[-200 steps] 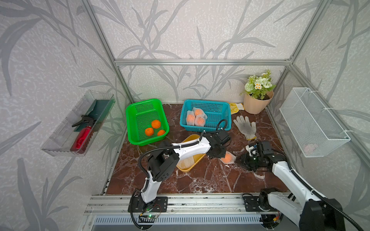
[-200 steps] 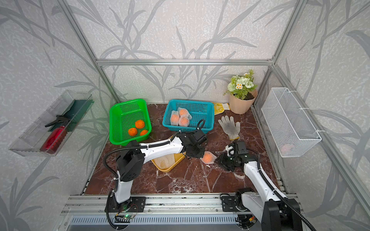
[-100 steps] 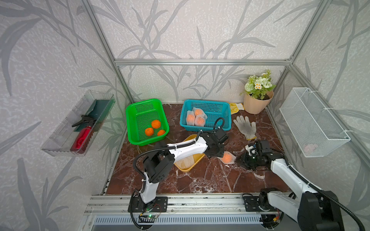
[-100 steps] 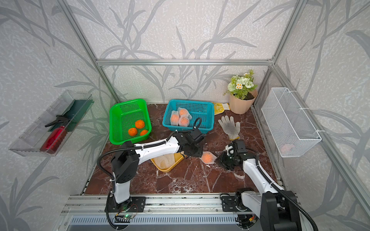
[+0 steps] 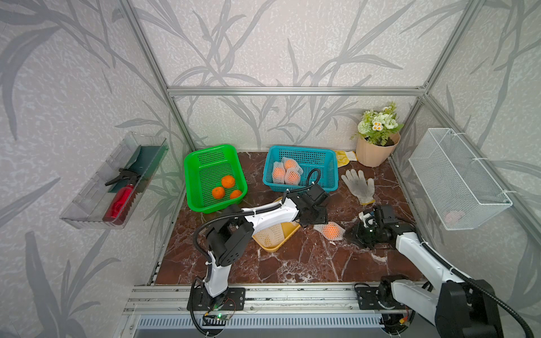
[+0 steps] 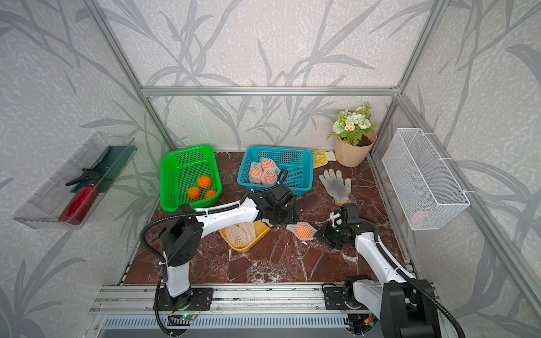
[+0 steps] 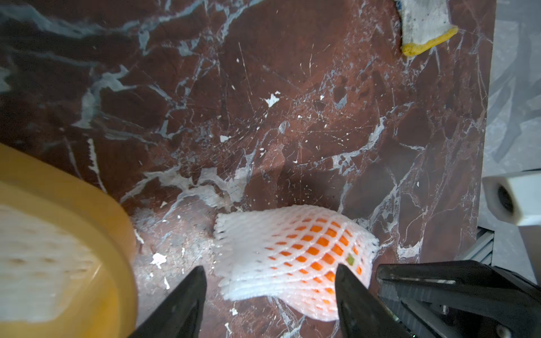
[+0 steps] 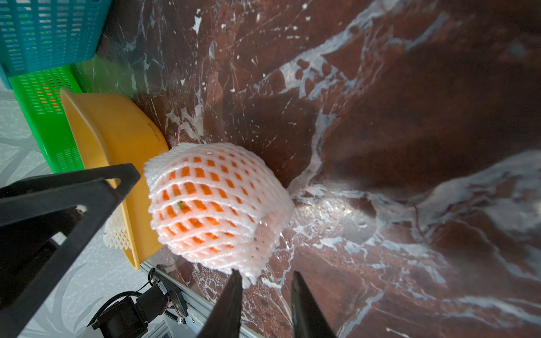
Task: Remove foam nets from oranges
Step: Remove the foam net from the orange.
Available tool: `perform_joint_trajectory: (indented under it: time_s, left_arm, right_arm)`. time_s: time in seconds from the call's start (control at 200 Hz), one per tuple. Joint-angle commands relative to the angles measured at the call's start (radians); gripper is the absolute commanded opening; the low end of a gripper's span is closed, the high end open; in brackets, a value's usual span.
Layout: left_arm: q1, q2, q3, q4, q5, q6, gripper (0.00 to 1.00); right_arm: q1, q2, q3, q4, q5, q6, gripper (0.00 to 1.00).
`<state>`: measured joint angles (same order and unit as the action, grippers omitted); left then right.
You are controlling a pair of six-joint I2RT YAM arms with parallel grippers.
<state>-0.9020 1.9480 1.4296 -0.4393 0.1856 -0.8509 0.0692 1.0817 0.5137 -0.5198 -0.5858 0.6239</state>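
A netted orange (image 5: 331,230) (image 6: 303,231) lies on the marble table between both arms, its orange skin showing through the white foam net (image 7: 292,251) (image 8: 210,204). My left gripper (image 7: 269,270) (image 5: 311,220) is open wide, its fingers standing on either side of the net's flat end without pinching it. My right gripper (image 8: 266,275) (image 5: 349,234) is at the net's other end, open by a narrow gap; a corner of the net touches one fingertip (image 8: 237,278). Three bare oranges (image 5: 227,182) lie in the green basket (image 5: 205,152). Three more netted oranges (image 5: 286,173) sit in the blue basket (image 5: 319,155).
A yellow tray (image 5: 274,248) holding empty foam nets (image 5: 270,234) lies under the left arm, close to the netted orange. A white glove (image 5: 358,184), a flower pot (image 5: 374,153) and a wall-hung wire basket (image 5: 456,175) are to the right.
My left gripper has opened from nearly shut and let go of the net's end. The right gripper's gap narrowed slightly. The netted orange stays where it was.
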Motion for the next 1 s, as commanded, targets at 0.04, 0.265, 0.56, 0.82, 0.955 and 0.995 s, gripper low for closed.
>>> perform_joint_trajectory:
  time_s: [0.04,0.265,0.56,0.82,0.955,0.995]
  left_arm:
    - [0.005,0.043,-0.007,0.045,0.039,-0.05,0.69]
    - [0.008,0.086,-0.016,0.068,0.064,-0.068,0.6]
    - [0.014,0.114,-0.027,0.08,0.082,-0.058,0.2]
    - [0.014,0.131,-0.03,0.078,0.098,-0.042,0.1]
    - [0.015,0.141,-0.027,0.07,0.11,-0.034,0.08]
    - [0.015,0.146,-0.029,0.071,0.114,-0.034,0.08]
  right_arm:
    - [-0.012,-0.026,-0.009,-0.004,-0.013,0.0,0.3]
    - [-0.028,-0.029,-0.026,0.012,-0.017,0.007,0.3]
    - [-0.043,-0.035,-0.058,0.065,-0.04,0.056,0.29]
    - [-0.045,-0.03,-0.106,0.191,-0.09,0.148,0.28]
    - [-0.045,-0.013,-0.112,0.216,-0.092,0.16,0.26]
    - [-0.045,-0.007,-0.113,0.227,-0.094,0.166,0.26]
